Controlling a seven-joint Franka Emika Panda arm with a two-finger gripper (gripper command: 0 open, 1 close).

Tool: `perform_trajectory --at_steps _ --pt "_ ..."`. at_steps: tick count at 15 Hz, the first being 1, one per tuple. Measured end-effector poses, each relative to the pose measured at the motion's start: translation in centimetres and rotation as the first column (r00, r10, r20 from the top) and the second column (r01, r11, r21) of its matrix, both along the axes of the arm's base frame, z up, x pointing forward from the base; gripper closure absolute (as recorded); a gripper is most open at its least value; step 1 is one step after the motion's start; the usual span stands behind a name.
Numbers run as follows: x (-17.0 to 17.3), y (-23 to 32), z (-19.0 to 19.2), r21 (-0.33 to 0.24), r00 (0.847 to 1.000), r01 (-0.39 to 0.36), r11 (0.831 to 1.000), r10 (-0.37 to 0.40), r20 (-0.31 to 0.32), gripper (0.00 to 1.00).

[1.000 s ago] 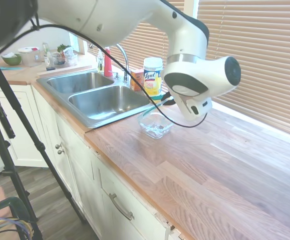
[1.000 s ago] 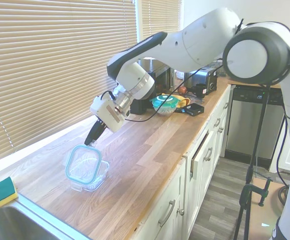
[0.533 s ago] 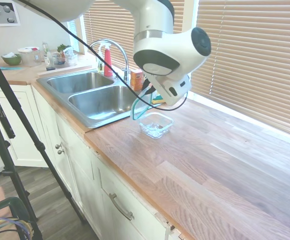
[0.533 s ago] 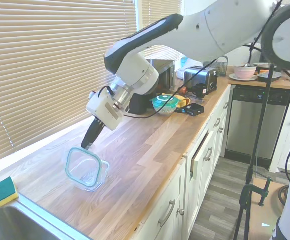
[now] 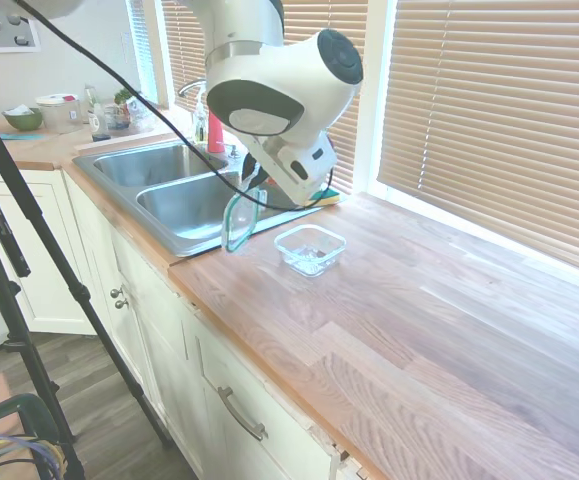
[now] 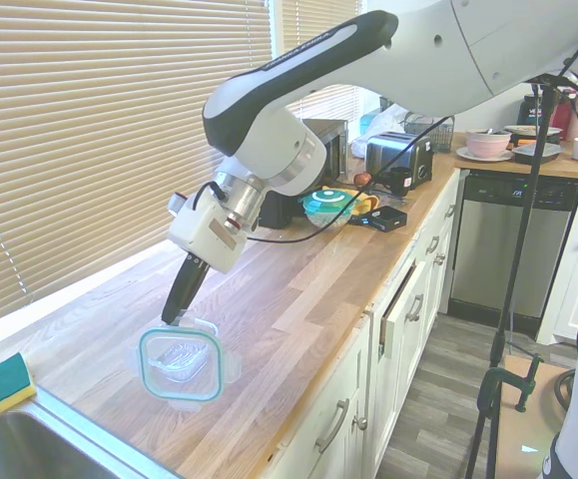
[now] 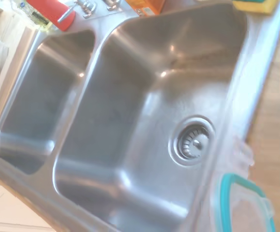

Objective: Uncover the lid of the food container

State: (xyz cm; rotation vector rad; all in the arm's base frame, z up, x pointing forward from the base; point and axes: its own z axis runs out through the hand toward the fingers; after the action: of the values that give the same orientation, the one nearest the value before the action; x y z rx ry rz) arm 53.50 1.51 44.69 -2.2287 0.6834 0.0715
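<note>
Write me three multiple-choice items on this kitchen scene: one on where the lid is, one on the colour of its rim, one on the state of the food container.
1. Where is the lid?
A. Pressed onto the container
B. Held in the air by the gripper
C. Lying in the sink

2. What colour is the lid's rim?
A. Red
B. Teal
C. Black

3. What state is the food container in?
A. Uncovered, upright on the counter
B. Tipped on its side
C. Closed with the lid

Answers: 1 B, the first exterior view shows the lid hanging near the sink edge, clear of the container. 2 B, the teal band shows in every view. 3 A, its open top faces up on the wood.
</note>
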Motion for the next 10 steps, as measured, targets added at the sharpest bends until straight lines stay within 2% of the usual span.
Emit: perform_trajectory --at_steps 3,6,8,10 --pt "-2.0 -7.0 0.6 -0.024 0.997 0.076 0.997 -0.077 -0.016 1.00" --pt "-3.5 -14.4 1.5 -0.072 0.984 0.177 0.982 -0.178 -0.012 1.00" --pt "-3.9 -17.8 2.6 -0.118 0.972 0.232 0.966 -0.234 -0.004 1.00" --pt "-3.1 -19.3 3.1 -0.214 0.956 0.288 0.934 -0.294 0.003 1.00"
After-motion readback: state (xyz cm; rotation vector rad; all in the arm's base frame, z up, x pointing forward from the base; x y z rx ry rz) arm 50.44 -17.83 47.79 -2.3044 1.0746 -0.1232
